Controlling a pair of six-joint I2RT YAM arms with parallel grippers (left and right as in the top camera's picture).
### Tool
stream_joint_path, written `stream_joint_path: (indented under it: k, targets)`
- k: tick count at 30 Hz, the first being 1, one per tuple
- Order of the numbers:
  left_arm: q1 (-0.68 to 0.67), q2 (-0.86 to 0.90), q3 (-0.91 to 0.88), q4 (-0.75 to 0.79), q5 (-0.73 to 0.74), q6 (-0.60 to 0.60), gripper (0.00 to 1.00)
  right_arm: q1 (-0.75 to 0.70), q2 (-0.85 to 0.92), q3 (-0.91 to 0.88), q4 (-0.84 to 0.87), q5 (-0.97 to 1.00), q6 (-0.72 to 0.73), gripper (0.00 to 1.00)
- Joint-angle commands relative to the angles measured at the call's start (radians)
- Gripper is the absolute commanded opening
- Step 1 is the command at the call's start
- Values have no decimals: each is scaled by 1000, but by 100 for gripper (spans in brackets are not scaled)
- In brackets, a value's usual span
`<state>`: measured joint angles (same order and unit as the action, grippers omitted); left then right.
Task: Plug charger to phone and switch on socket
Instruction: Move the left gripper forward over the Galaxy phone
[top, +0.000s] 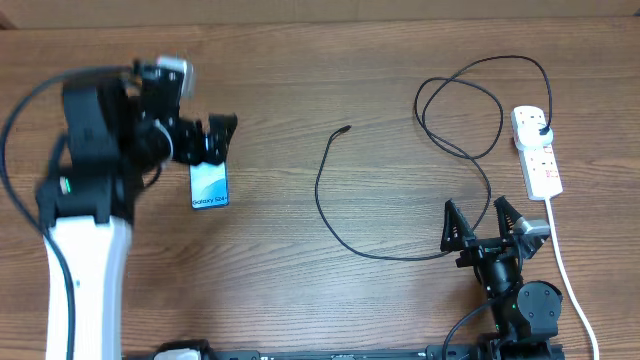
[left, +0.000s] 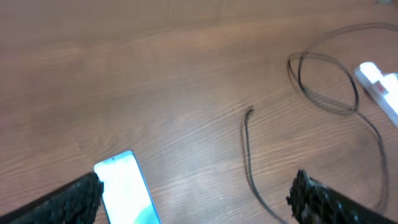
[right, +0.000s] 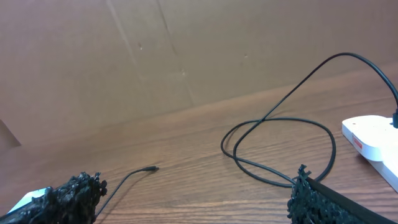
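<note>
Wooden table (top: 300, 60), largest thing in view. The left gripper (top: 212, 140) hangs over the far end of the phone (top: 209, 185), jaws wide, nothing between them. The right gripper (top: 475, 208) sits near right, also spread wide and empty, close to the charger (top: 318, 190) where it runs past. The socket (top: 537, 150) lies far right with the black plug (top: 543, 130) seated in it and the white cord (top: 565, 260) trailing near. The charger loops left from there and ends at the connector tip (top: 346, 128), mid-table, well apart from the phone. Judgement: nothing grasped yet. Best to pinch the cable just behind the tip, keeping it straight, and steady the phone before insertion. Legible: "Galaxy S24" on the phone screen; the socket's red markings are too small to read.
</note>
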<state>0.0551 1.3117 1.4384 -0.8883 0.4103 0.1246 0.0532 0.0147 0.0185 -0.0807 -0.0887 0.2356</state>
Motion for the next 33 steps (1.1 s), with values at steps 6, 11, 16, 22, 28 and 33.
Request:
stream_joint_path:
  k: [6,11,16,22,28,33]
  targets:
    - [12,322,409,-380,-24,75,99,3,-12,-11,4,6,1,100]
    - [12,398,429,-469,-111,74,100,3,-12,-11,4,6,1,100]
    - [9,443,428,-530,-69,10,99,3,-12,-11,4,6,1,100]
    - [10,484,428,-470,-103,-57,100,3,-12,-11,4,6,1,100]
    - [6,569,428,-452,-279,-214,100,3,-12,-11,4,6,1,100]
    - [2,666,428,-469,-317,-261,100,3,-12,-11,4,6,1,100]
